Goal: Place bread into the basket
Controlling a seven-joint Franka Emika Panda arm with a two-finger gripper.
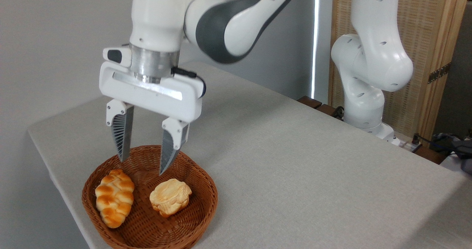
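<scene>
White arm [368,57], grey joint panels, ribbed grey fingers [121,134] (black cable [191,75] at wrist).

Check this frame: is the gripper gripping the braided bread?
No, the gripper hangs open above the basket, and the braided bread lies inside it beside the bun, touching neither finger.

arm [236,24]: upper links cut off by top edge; the dark elbow section is motion-blurred. basket [206,208]: near rim cut off by bottom edge; far rim partly hidden behind the fingertips [121,155] of the gripper [142,164]. table [295,168]: near-right corner runs out of the frame at right and bottom edges. dark item [457,147] at right edge: cropped, cannot tell what it is. cables [416,140] by the arm base: too small to read.
</scene>
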